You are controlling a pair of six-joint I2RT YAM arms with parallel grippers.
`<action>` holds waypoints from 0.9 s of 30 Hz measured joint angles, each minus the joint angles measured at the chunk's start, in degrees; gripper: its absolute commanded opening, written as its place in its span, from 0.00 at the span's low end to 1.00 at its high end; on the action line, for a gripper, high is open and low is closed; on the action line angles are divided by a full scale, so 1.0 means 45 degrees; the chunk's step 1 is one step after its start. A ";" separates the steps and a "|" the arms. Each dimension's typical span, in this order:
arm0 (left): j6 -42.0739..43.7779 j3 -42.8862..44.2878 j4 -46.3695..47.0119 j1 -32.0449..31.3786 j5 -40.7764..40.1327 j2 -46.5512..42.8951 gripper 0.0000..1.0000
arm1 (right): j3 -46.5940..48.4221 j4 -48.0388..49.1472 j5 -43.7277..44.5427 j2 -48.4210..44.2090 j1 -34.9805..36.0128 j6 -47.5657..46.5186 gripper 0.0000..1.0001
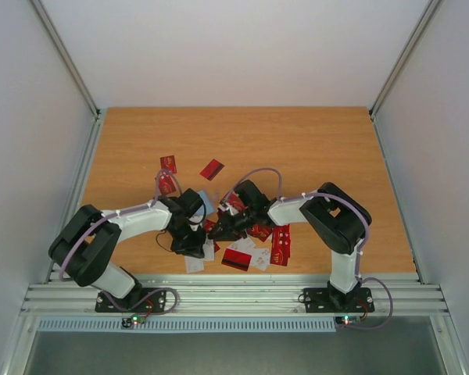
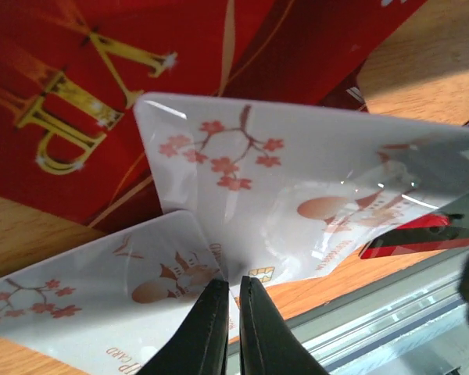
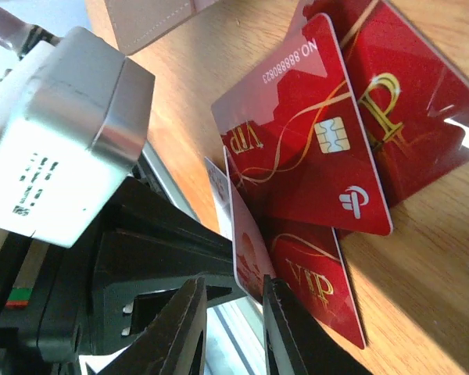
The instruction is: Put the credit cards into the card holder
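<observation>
Both my arms were crowded over the pile at the lower middle of the top view, with red and white credit cards (image 1: 237,259) strewn across the counter (image 1: 313,141). My left pincer (image 2: 228,287) was all but closed, only a sliver showing between its fingers. Its tips sat at the corner of a white blossom card (image 2: 297,187), which overlapped a 2nd white card (image 2: 102,289). Whether it truly pinched that corner, I could not tell. My right pincer (image 3: 233,289) stood partly open, and 1 upright card (image 3: 246,250) was on edge in the gap, close to the finger on the right of the frame. Beyond it, 3 red VIP cards (image 3: 313,148) lay overlapped on the wood. The card holder (image 3: 152,17), tan with a stitched edge, showed at the top left of the right wrist view, apart from those reds.
</observation>
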 measured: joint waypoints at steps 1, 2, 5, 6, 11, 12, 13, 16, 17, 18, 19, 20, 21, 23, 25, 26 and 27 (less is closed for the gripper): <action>0.0000 -0.0015 0.0034 0.0000 0.0029 -0.0019 0.09 | -0.0087 0.0165 -0.0102 0.0049 0.0010 0.0083 0.22; 0.0005 -0.0039 0.0092 0.0000 0.0068 -0.0029 0.09 | -0.0121 0.0291 -0.0180 0.0117 0.0005 0.0151 0.22; 0.0015 -0.0194 0.0505 -0.0024 0.0301 -0.0107 0.08 | -0.0126 0.0476 -0.0335 0.0287 0.0010 0.0180 0.22; 0.0010 -0.0214 0.0544 -0.0019 0.0364 -0.0112 0.08 | -0.0126 0.0486 -0.0369 0.0345 0.0015 0.0170 0.22; 0.0053 -0.0296 0.0709 -0.0019 0.0442 -0.0112 0.08 | 0.0019 0.0350 -0.0413 0.0763 0.0024 0.0044 0.22; 0.0063 -0.0296 0.0758 -0.0019 0.0471 -0.0112 0.08 | 0.0117 0.0267 -0.0408 0.0865 0.0049 0.0000 0.22; 0.0068 -0.0306 0.0845 -0.0019 0.0534 -0.0112 0.08 | 0.0214 0.0175 -0.0398 0.0942 0.0087 -0.0073 0.22; 0.0083 -0.0345 0.0991 -0.0019 0.0641 -0.0112 0.08 | 0.0427 -0.0015 -0.0301 0.1020 0.0189 -0.0243 0.18; 0.0102 -0.0359 0.1020 -0.0019 0.0651 -0.0117 0.08 | 0.0491 -0.0049 -0.0272 0.1025 0.0214 -0.0287 0.16; 0.0117 -0.0379 0.1049 -0.0019 0.0670 -0.0136 0.08 | 0.0539 -0.0087 -0.0238 0.1039 0.0238 -0.0321 0.15; 0.0141 -0.0413 0.1093 -0.0019 0.0699 -0.0165 0.08 | 0.0578 -0.0102 -0.0194 0.1059 0.0257 -0.0345 0.13; 0.0175 -0.0447 0.1141 -0.0019 0.0704 -0.0194 0.08 | 0.0617 -0.0131 -0.0146 0.1093 0.0277 -0.0379 0.12; 0.0214 -0.0476 0.1175 -0.0019 0.0724 -0.0204 0.08 | 0.0661 -0.0155 -0.0107 0.1137 0.0291 -0.0393 0.10; 0.0301 -0.0534 0.1277 -0.0019 0.0758 -0.0277 0.08 | 0.0724 -0.0185 -0.0029 0.1234 0.0330 -0.0427 0.06; 0.0350 -0.0583 0.1355 -0.0019 0.0797 -0.0340 0.08 | 0.0748 -0.0282 0.0029 0.1331 0.0403 -0.0452 0.01; 0.0359 -0.0612 0.1394 -0.0019 0.0797 -0.0369 0.08 | 0.0767 -0.0316 0.0092 0.1370 0.0423 -0.0481 0.01; 0.0364 -0.0656 0.1443 -0.0024 0.0792 -0.0423 0.08 | 0.0826 -0.0379 0.0126 0.1423 0.0423 -0.0500 0.01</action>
